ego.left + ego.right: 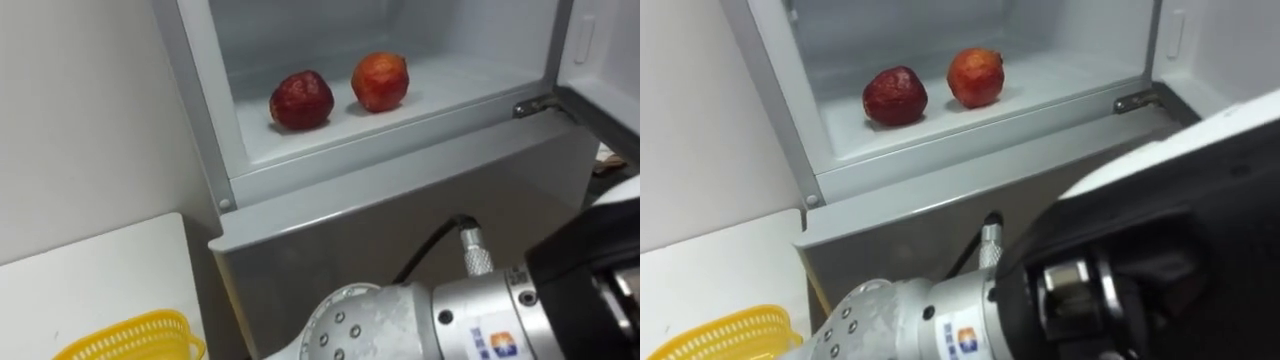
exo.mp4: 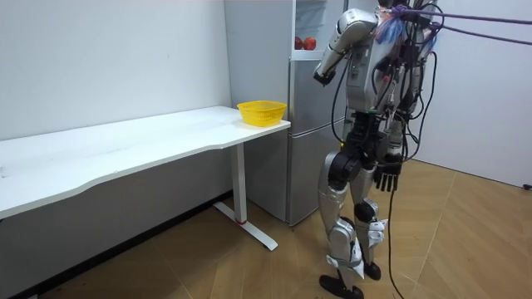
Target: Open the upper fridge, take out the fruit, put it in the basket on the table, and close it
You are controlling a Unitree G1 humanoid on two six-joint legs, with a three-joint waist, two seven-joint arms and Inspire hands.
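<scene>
To my left a yellow basket (image 2: 261, 116) sits on the end of a long white table (image 2: 125, 148) nearest me, close to its corner. The table stands along a plain white wall (image 2: 108, 58), its white leg (image 2: 240, 187) resting on a wooden floor (image 2: 474, 241).

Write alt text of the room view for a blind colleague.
A robot stands at an open fridge with two red fruits in its upper compartment, one hand raised toward it, the other hand hanging down. A yellow basket sits on the white table beside the fridge.
</scene>
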